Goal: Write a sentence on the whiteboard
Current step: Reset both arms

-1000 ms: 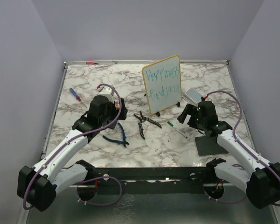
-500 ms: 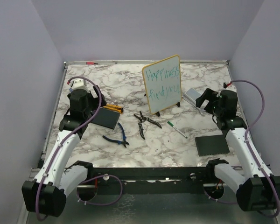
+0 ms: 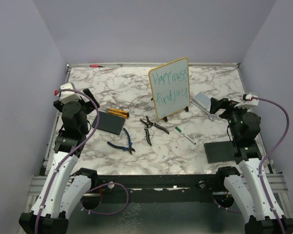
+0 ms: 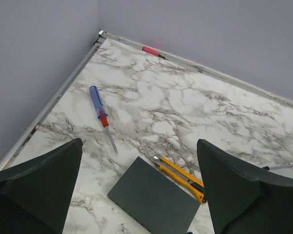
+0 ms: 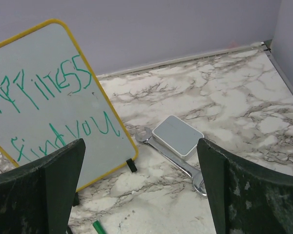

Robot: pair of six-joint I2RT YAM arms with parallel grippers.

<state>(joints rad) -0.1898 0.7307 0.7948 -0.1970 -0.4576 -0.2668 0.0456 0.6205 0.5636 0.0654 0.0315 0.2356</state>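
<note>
The whiteboard [image 3: 169, 88] stands upright at the back middle of the marble table, yellow-rimmed, on little black feet. The sentence [image 3: 170, 86] is on it in teal-green, two lines reading "Happiness find you". The right wrist view shows the whiteboard [image 5: 49, 97] at left with the sentence [image 5: 44, 87] partly cut off. A green marker [image 3: 185, 135] lies on the table in front of the board. My left gripper [image 3: 89, 95] is open over the left side, holding nothing. My right gripper [image 3: 218, 104] is open to the right of the board, holding nothing.
Dark grey pads lie at left [image 3: 111, 122] and near right [image 3: 221, 151]. A yellow utility knife [image 3: 118, 112], blue pliers [image 3: 122, 144] and black pliers [image 3: 153, 126] lie mid-table. A blue screwdriver [image 4: 101, 109] and red marker [image 4: 150, 50] lie far left. A grey box [image 5: 177, 135] sits beside a wrench [image 5: 185, 168].
Both arms have drawn back from the middle of the table, the left toward the left edge and the right toward the right edge. Both grippers stayed open.
</note>
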